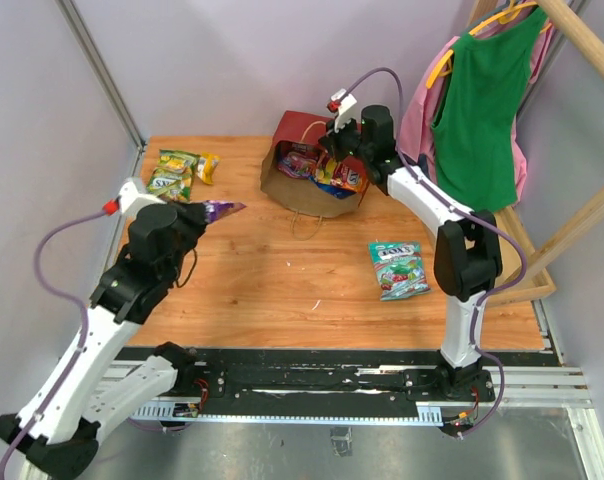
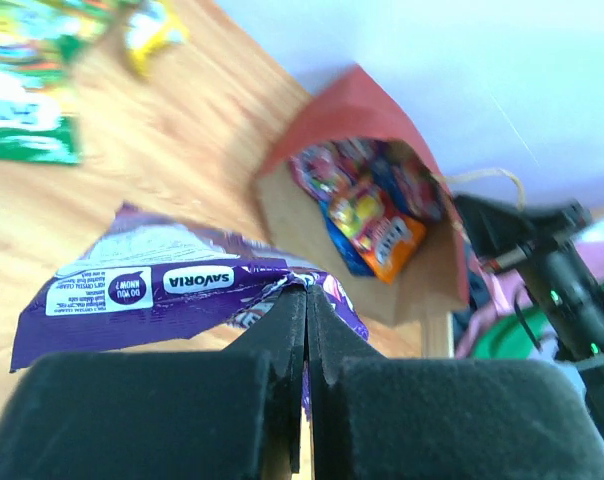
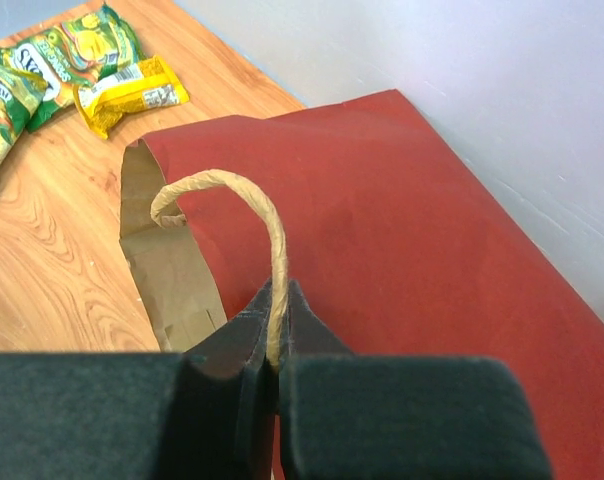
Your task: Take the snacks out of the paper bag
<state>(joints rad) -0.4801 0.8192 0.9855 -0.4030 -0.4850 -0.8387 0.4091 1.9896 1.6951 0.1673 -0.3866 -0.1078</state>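
The red paper bag [image 1: 298, 128] lies on its side at the back of the table, mouth towards me, with orange-red and blue packets [image 1: 332, 174] inside. My right gripper [image 1: 334, 137] is shut on its beige loop handle [image 3: 270, 232] and holds the upper side up. My left gripper [image 1: 204, 212] is shut on a purple packet [image 1: 222, 209], held above the table left of the bag; it also shows in the left wrist view [image 2: 172, 285]. Green-yellow packets [image 1: 174, 172] lie at the back left. A teal-white packet [image 1: 398, 268] lies at the right.
A small yellow packet [image 1: 208, 166] lies beside the green ones. A green garment [image 1: 487, 110] and pink ones hang on a wooden rack [image 1: 582, 215] at the right. The bag's second handle [image 1: 304, 222] lies on the table. Grey walls close the back and left.
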